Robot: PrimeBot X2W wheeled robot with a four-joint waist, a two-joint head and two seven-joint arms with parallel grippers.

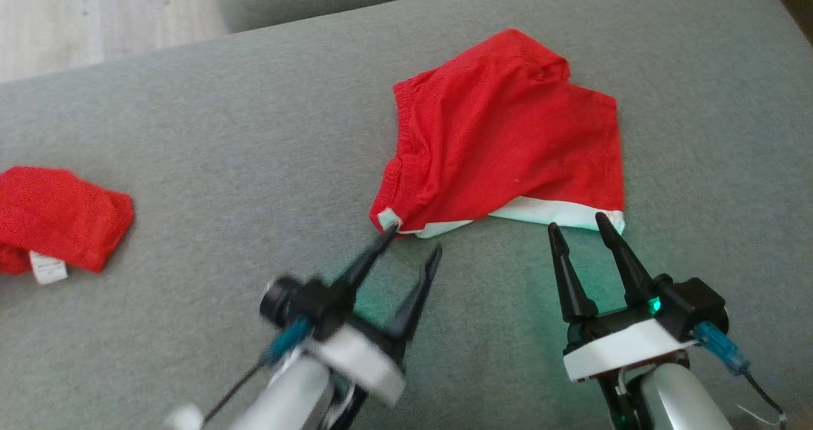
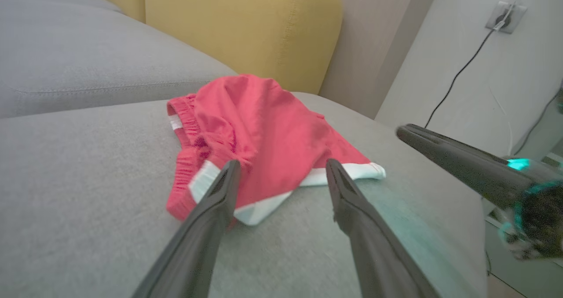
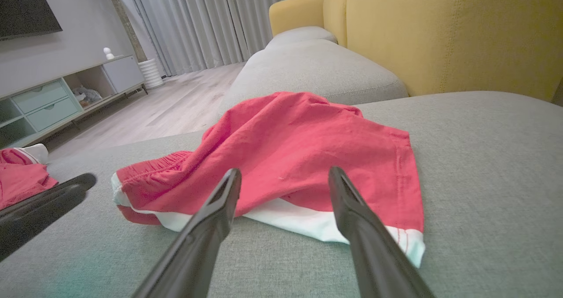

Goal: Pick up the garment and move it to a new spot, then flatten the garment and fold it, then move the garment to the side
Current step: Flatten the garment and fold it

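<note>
Garment (image 1: 502, 144): rumpled on our grey cushion (image 1: 222, 131).
Left gripper (image 1: 414, 239): wide, 1 tip at its corner.
Right gripper (image 1: 577, 221): wide, just beside its hem.
Around: 1 folded red cloth (image 1: 57, 217), well apart.

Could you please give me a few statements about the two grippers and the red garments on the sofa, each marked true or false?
1. The left gripper and the right gripper are both open. True.
2. The red garment with white trim is lifted off the sofa. False: it lies on the grey sofa cushion, and neither gripper holds it.
3. A second red garment lies off to the robot's left. True.
4. The red garment with white trim is spread smooth and flat. False: it is rumpled and humps up in the middle.
5. The sofa's back cushion is blue. False: it is yellow.
</note>
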